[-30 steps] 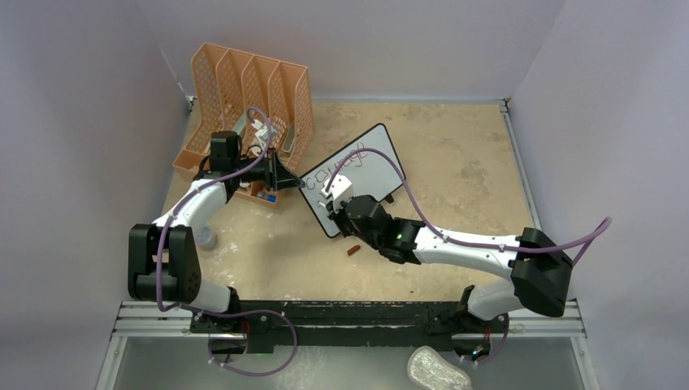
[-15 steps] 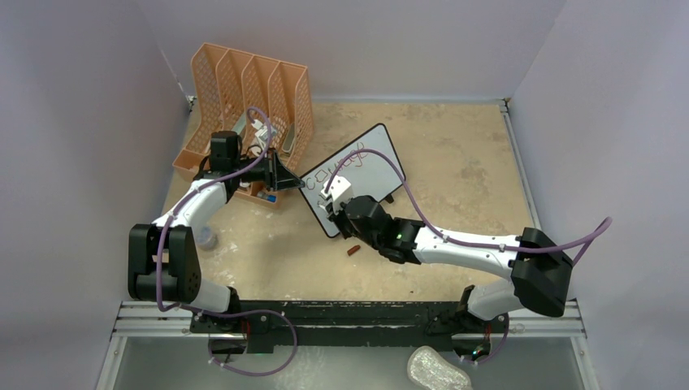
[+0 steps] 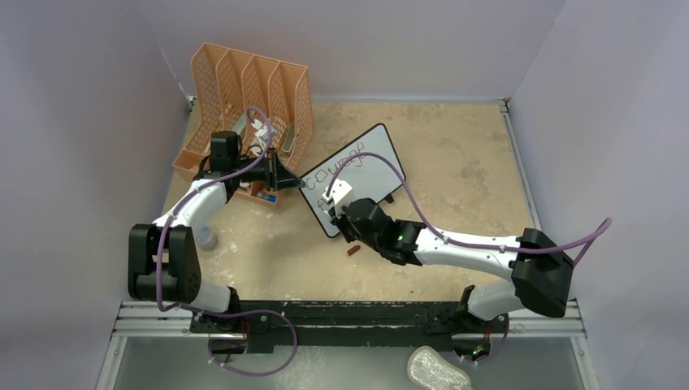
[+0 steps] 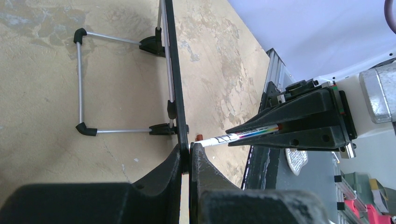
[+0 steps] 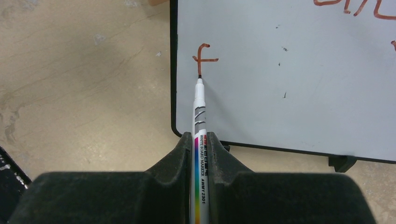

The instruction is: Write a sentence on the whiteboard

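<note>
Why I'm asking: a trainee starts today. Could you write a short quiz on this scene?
1. True or false: the left gripper is shut on the edge of the whiteboard.
2. The right gripper is shut on: A an eraser, B a marker, C nothing.
3. Short answer: where is the marker's tip?

Key: 1 true. 2 B. 3 On the whiteboard, at the foot of an f-shaped letter near the board's edge.
</note>
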Controlling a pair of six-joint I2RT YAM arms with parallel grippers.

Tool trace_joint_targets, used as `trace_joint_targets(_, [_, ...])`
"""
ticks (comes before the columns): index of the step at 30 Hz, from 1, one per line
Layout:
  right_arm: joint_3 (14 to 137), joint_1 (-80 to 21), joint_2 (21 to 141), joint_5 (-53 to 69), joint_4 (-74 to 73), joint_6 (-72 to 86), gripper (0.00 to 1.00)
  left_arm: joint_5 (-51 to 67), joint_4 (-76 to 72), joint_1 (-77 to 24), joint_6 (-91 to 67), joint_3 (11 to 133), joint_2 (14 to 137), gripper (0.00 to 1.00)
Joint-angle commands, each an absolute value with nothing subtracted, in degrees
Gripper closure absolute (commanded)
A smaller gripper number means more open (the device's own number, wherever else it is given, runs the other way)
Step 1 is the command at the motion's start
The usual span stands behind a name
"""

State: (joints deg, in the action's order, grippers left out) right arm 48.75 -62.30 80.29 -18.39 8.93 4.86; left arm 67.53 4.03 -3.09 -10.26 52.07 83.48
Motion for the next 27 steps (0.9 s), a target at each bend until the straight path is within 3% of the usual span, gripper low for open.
trace_joint_targets(1, [47.6, -62.2, 78.7, -18.6, 7.8, 5.2, 1.00, 65.9, 5.1, -3.9, -7.7, 52.4, 83.9, 1.00])
trace_joint_targets(27, [50.2, -61.2, 77.3, -21.3, 11.6, 5.1, 1.00, 66.1, 5.2, -3.9, -7.7, 52.4, 83.9, 1.00])
